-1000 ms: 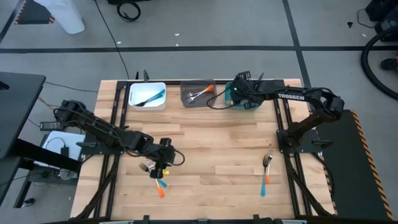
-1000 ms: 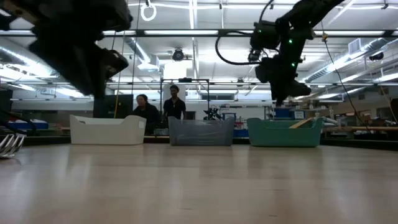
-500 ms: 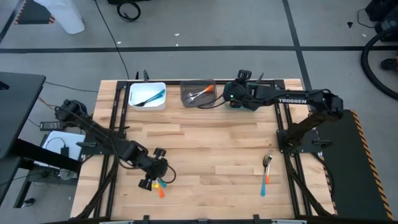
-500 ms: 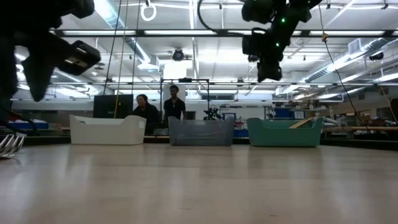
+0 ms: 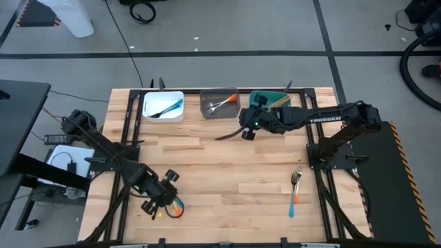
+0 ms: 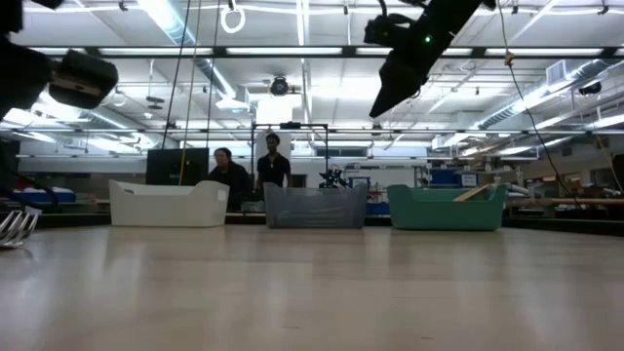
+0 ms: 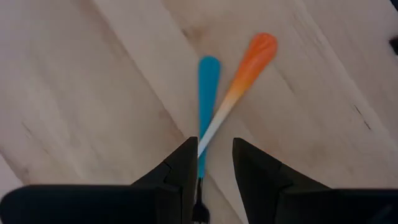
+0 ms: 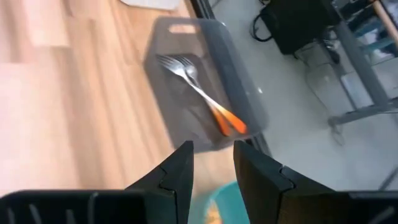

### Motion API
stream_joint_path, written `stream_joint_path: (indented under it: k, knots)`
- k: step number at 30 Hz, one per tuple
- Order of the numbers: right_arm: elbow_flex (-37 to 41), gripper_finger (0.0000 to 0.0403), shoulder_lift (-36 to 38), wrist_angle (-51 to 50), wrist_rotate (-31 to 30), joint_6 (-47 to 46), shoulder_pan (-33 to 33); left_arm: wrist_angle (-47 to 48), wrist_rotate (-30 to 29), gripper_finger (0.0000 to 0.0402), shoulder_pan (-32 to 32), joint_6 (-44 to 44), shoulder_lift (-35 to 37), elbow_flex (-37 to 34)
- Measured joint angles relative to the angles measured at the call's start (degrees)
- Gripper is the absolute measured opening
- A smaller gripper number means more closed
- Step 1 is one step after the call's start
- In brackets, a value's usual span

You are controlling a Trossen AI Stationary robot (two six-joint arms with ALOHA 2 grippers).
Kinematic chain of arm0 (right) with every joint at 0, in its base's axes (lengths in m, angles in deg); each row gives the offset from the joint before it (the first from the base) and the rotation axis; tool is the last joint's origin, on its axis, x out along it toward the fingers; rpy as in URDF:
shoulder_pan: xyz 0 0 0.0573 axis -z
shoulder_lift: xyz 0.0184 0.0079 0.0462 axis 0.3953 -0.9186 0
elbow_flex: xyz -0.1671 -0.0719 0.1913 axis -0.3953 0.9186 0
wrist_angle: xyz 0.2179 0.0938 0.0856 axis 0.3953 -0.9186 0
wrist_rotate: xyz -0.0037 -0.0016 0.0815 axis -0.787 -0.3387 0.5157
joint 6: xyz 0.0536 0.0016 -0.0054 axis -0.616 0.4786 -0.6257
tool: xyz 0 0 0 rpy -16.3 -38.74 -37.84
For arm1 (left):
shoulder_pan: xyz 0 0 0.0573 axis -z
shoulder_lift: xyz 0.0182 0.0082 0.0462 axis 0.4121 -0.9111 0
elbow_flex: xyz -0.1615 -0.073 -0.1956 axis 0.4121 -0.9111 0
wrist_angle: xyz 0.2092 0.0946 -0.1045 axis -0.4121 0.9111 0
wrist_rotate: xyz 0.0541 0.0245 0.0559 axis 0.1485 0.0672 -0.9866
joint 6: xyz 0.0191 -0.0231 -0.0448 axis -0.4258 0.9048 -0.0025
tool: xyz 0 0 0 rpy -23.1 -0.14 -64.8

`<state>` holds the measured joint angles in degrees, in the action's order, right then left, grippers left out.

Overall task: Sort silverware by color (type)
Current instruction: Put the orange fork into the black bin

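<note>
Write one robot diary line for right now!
left gripper: open over crossed blue fork and orange fork | right gripper: open, empty, near grey bin

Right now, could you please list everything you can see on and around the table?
White bin: one, far edge, holding blue-handled silverware.
Grey bin: one, middle, holding orange-handled forks.
Teal bin: one, far right.
Blue and orange utensils: two, crossed, near left.
Fork pair: two, orange and blue, near right.
People: two, behind the table.
Left hand: over the crossed utensils.
Right hand: open, empty, near the grey bin.
</note>
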<state>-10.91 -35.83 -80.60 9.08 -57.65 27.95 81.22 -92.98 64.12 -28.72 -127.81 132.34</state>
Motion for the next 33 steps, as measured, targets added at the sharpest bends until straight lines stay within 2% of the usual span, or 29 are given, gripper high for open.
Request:
stream_joint_path:
  k: [6, 13, 25, 33]
  knots:
    - [0.00, 0.0124, 0.00, 0.12, 0.02, -5.62, -4.81, -1.61, -1.91, 0.0110, 2.60, -4.45, -2.35, 0.00]
    - [0.00, 0.0124, 0.00, 0.84, 0.48, -11.92, -9.66, -4.86, -2.88, 0.0110, 2.39, -8.72, -6.50, -0.02]
    - [0.02, 0.0124, -0.01, 5.02, 0.67, -13.68, -15.64, -7.04, -2.62, 0.0108, 2.40, -13.89, -10.46, -0.02]
    - [0.04, 0.0124, -0.02, 5.57, 0.59, -14.00, -17.04, -7.58, -1.33, 0.0083, 0.79, -14.07, -11.17, -0.44]
